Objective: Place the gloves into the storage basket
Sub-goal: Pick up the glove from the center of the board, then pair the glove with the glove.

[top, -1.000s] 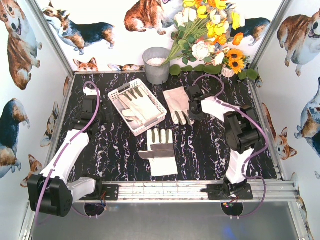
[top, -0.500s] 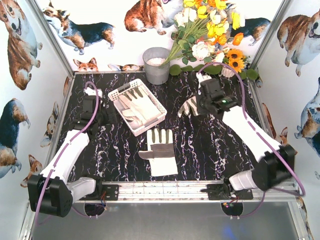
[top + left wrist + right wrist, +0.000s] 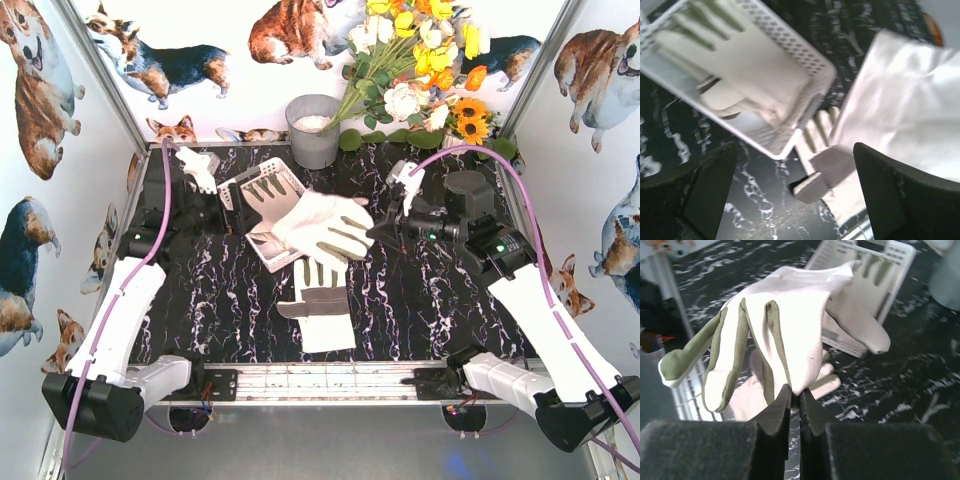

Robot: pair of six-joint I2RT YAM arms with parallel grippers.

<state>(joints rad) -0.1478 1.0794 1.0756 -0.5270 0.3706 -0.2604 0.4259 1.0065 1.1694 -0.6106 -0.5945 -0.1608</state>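
Note:
My right gripper (image 3: pixel 380 232) (image 3: pixel 795 395) is shut on the edge of a cream glove (image 3: pixel 325 225) (image 3: pixel 785 330) with dark finger patches. It holds the glove in the air over the near right side of the white slotted storage basket (image 3: pixel 278 172) (image 3: pixel 890 250) (image 3: pixel 790 40). Another glove (image 3: pixel 262 240) (image 3: pixel 740 65) (image 3: pixel 860 325) lies in the basket. A third glove (image 3: pixel 320 300) (image 3: pixel 825 165) lies flat on the table in front of the basket. My left gripper (image 3: pixel 250 200) (image 3: pixel 795 150) hovers over the basket's left part, wide open and empty.
A grey metal bucket (image 3: pixel 313 130) stands behind the basket, and a bunch of flowers (image 3: pixel 420 70) fills the back right corner. Printed walls close the table on three sides. A metal rail (image 3: pixel 330 380) runs along the near edge.
My right gripper has lifted a glove from the back right of the table and carried it left to the basket. My left arm has risen and reached over the basket.

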